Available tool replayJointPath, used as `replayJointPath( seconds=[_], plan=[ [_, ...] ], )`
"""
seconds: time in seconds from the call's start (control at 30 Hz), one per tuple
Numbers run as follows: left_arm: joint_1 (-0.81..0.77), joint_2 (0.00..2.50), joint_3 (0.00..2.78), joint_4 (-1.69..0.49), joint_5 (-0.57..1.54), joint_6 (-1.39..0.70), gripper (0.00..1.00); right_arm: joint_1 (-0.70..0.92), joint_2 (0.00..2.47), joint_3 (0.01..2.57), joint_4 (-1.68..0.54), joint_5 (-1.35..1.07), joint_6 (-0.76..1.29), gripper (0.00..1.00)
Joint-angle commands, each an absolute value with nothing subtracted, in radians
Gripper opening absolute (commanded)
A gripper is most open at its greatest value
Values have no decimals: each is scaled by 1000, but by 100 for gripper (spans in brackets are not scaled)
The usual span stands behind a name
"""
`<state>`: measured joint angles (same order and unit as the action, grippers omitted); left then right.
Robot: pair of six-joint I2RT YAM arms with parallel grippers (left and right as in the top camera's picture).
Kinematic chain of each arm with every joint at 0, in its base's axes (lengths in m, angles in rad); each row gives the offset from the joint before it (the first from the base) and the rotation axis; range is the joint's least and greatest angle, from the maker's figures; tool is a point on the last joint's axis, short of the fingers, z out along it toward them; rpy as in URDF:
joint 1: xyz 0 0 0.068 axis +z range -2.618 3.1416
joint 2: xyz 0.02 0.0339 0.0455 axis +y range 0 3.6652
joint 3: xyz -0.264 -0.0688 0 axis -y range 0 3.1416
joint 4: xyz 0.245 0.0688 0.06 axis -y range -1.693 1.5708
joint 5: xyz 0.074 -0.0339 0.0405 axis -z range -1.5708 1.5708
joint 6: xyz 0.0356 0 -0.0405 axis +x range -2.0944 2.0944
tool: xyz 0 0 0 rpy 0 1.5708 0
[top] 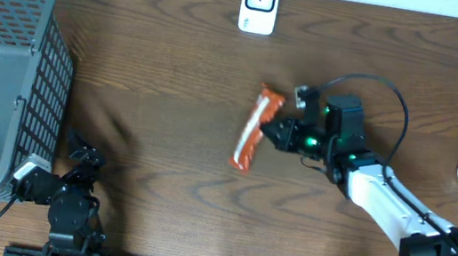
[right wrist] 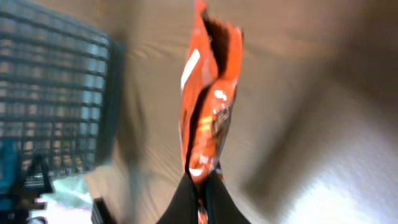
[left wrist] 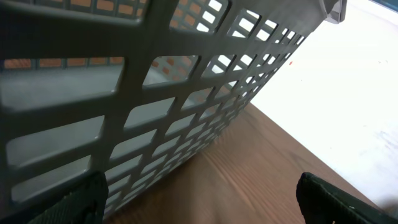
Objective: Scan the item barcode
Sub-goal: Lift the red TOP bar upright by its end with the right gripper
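While right claw pinches its middle | orange packet: crinkled, glossy, elongated

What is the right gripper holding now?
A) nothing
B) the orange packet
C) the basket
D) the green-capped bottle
B: the right gripper is shut on the orange packet, pinching its middle in the overhead view.
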<state>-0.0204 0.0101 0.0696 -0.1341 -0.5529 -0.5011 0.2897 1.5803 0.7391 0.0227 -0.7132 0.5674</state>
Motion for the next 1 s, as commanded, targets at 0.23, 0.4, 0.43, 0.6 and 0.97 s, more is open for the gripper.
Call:
replayJointPath(
  seconds=[0.23,0.4,0.43,0.6,0.97],
  plan=[
    [-17,4,52,-156,-569,-499,97,288,1620,736,-233,-513,343,1],
    [-17,4,52,-156,-569,-499,97,292,1638,735,-265,-358,382,54],
    [-17,4,52,-156,-569,-499,97,292,1649,735,-270,-356,382,64],
    [-17,4,52,-156,-569,-499,97,292,1713,735,-288,-357,389,88],
    [-17,4,52,-156,-569,-499,97,292,1908,731,-281,-402,457,73]
  ],
)
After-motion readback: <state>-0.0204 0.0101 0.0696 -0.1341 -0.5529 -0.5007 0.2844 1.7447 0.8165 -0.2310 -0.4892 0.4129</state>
